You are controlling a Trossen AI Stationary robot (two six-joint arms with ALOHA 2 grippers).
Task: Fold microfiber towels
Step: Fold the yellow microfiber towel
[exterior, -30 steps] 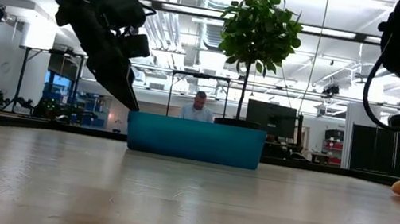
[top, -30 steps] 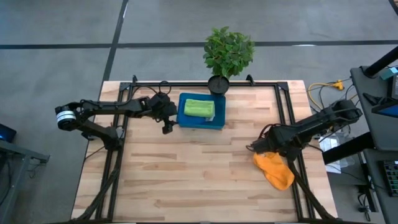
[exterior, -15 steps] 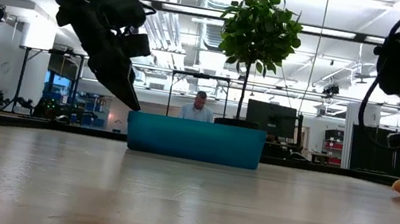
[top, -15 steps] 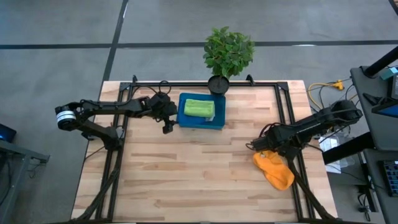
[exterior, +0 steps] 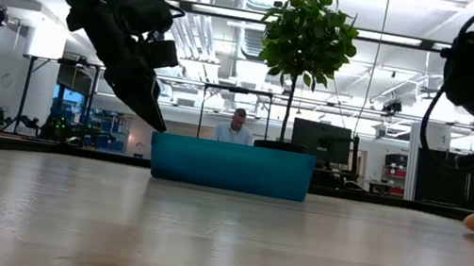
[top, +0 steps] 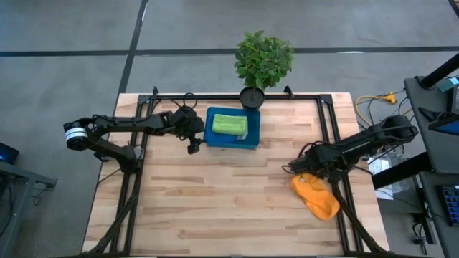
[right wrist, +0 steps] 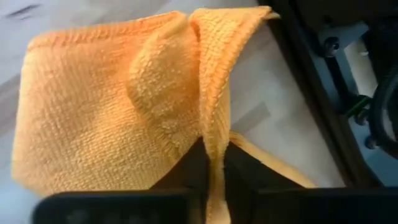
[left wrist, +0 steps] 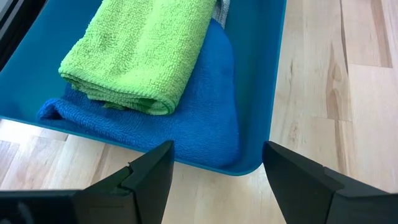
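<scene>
The right gripper has its jaws pinched shut on a raised fold of the orange towel, which lies crumpled near the table's right edge. The left gripper hovers with jaws partly open and empty just beside the blue tray, where the folded lime green towel rests on the blue towel.

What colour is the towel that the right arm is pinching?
Orange; the orange towel shows best in the right wrist view.

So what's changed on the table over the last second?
Little: the right end effector, shut on the orange towel, shifted slightly, nudging the towel. The left end effector is open beside the tray; the green towel is unchanged.
</scene>
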